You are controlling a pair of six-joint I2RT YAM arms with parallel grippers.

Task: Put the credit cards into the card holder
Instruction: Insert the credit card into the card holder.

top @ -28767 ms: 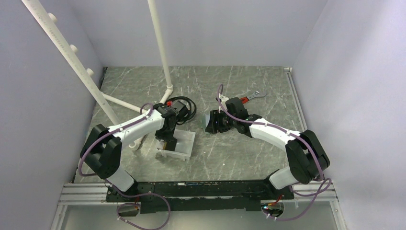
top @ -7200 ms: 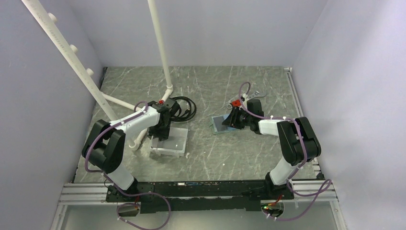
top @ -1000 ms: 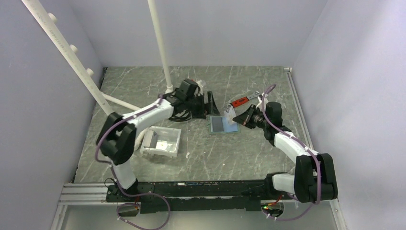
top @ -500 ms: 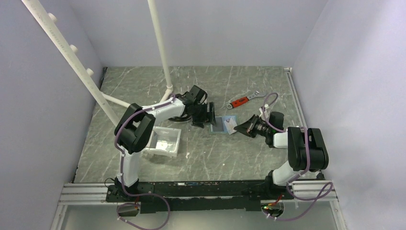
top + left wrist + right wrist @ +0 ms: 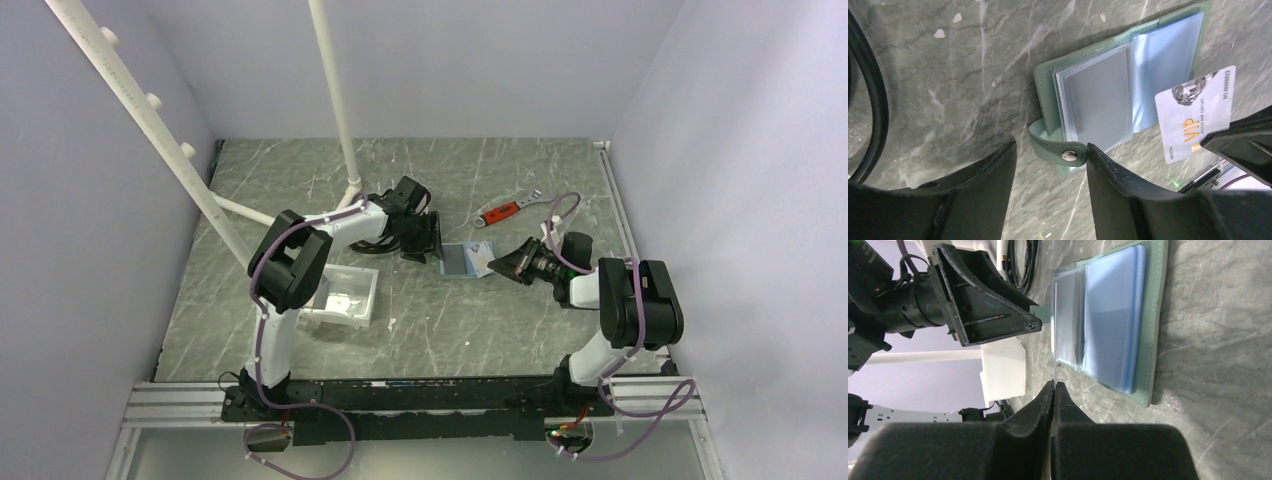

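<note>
The grey-green card holder (image 5: 458, 261) lies open on the table, its light-blue pockets (image 5: 1158, 75) facing up. Its snap strap (image 5: 1062, 153) sticks out between the fingers of my left gripper (image 5: 1050, 167). Those jaws stand apart, and one finger (image 5: 1108, 175) touches the strap's end. My right gripper (image 5: 1053, 386) is shut on a pale credit card (image 5: 1195, 117) with gold VIP lettering. It holds the card just over the holder's right side, where it shows as a thin line (image 5: 1054, 340) in the right wrist view.
A white tray (image 5: 362, 300) stands near left of the holder. A red-handled wrench (image 5: 503, 210) lies behind it. A black cable (image 5: 372, 228) is coiled by the left arm. White pipes (image 5: 338, 100) rise at the back left.
My left gripper has come from behind the holder down to its left edge, and its jaws have opened around the strap. My right gripper has dropped lower with the card.
</note>
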